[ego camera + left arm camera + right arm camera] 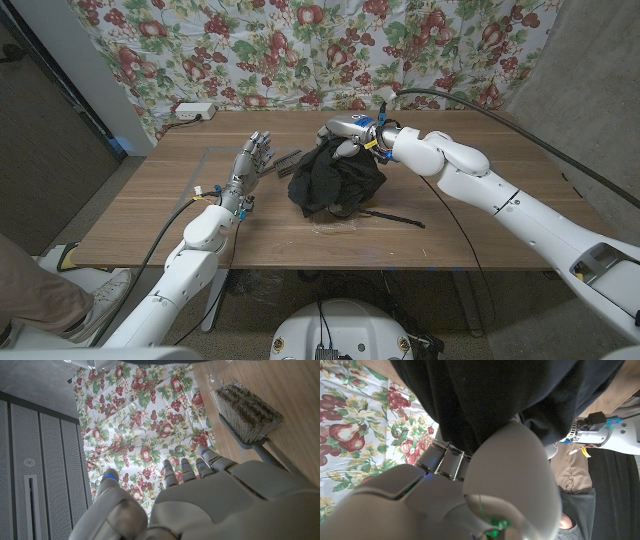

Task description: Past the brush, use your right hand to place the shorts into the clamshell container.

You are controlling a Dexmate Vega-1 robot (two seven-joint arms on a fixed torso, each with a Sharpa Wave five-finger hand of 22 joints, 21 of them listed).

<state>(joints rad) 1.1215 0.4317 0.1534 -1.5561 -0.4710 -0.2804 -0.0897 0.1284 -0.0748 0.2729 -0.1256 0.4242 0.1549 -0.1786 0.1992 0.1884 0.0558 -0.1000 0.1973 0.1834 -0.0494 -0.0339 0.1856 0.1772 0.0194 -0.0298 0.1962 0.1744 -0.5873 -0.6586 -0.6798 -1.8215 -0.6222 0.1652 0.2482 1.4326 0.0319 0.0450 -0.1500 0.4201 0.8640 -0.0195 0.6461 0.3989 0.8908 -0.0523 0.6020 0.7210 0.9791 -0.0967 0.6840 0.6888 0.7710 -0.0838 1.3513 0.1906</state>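
Fingers [343,150] of the right hand [352,133] clamped the black shorts [335,182] (hanging bunched) at frame centre above the table [140,215]; the left hand [250,162] stood fingers apart beside the brush [288,162].

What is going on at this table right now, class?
The robot's right hand holds black shorts by their top, and they hang down to the wooden table near its middle. A clear clamshell container seems to lie on the table just in front of the shorts, though it is hard to make out. A brush lies on the table between the two hands. The left hand holds nothing, with its fingers apart. The shorts are not in the container yet.
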